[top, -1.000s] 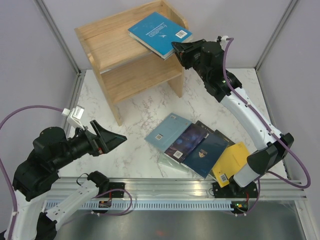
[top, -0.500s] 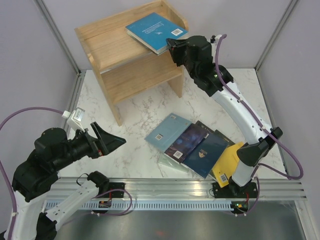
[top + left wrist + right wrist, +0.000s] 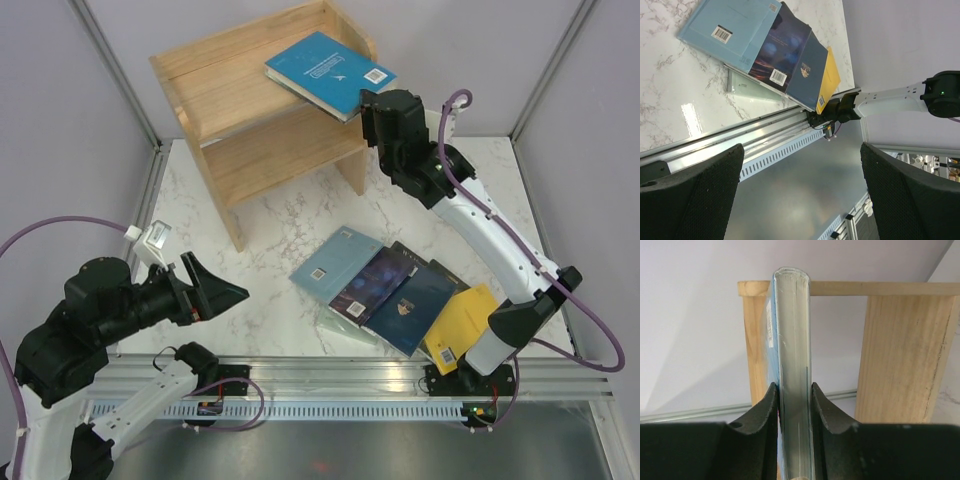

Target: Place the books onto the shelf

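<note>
My right gripper (image 3: pixel 370 100) is shut on the corner of a teal book (image 3: pixel 328 70), which hangs tilted over the right end of the wooden shelf (image 3: pixel 215 95). In the right wrist view the book's edge (image 3: pixel 795 340) stands upright between my jaws (image 3: pixel 794 386), with the shelf's boards (image 3: pixel 900 350) behind it. Pale blue (image 3: pixel 335 262), dark purple (image 3: pixel 375 282), navy (image 3: pixel 415 305) and yellow (image 3: pixel 462 322) books lie fanned on the table, a pale one (image 3: pixel 335 325) under them. My left gripper (image 3: pixel 225 290) hovers open at the front left, nothing between its fingers (image 3: pixel 690 200).
The left wrist view looks down on the same fan of books (image 3: pixel 735 30) and the metal rail (image 3: pixel 755 135) at the table's near edge. Grey walls enclose the marble table (image 3: pixel 270 230). The right arm's base (image 3: pixel 470 375) stands just in front of the yellow book.
The right gripper swung left and then back right over the shelf's right end, turning the teal book with it. The left arm has sunk slightly.
</note>
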Robot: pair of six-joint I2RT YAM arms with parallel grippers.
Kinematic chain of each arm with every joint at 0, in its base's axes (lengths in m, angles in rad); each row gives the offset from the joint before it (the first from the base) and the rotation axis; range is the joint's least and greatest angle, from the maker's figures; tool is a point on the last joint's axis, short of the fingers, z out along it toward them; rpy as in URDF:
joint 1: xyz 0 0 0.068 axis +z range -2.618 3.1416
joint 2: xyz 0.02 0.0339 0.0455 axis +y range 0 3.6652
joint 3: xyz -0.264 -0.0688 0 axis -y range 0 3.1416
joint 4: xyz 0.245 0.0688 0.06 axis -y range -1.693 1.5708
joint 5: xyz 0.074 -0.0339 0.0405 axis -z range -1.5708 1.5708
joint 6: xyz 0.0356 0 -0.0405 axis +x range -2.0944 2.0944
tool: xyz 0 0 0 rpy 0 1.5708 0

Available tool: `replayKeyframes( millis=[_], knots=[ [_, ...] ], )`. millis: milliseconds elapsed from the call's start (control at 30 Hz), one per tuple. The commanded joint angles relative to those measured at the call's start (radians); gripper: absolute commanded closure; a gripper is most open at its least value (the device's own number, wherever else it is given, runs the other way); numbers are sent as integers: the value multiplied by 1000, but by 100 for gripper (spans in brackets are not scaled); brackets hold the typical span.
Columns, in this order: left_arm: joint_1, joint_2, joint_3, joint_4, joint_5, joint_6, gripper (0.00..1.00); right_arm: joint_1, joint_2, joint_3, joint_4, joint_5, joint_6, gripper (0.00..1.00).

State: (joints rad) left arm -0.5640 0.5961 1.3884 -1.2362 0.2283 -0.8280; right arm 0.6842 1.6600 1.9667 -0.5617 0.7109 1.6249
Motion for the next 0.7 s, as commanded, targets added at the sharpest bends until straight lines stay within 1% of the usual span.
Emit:
replayKeyframes(
  millis=[0,167,300,367,500,667],
  knots=[
    [3,11,21,-32,37,66,0,-17,-63,-54,-124,153,43,100],
    [3,10,18,-31,40,87,0,35,-20,-20,-119,186,58,100],
    [3,4,27,-31,40,99,0,81,64,95,-122,213,53,100],
    [3,1,31,-32,42,98,0,90,107,118,-124,223,78,100],
    [3,-22,38,-54,36,99,0,116,190,205,-119,205,85,100],
    [0,-48,66,-117,-20,122,0,129,253,212,-78,180,115,100]
  ],
)
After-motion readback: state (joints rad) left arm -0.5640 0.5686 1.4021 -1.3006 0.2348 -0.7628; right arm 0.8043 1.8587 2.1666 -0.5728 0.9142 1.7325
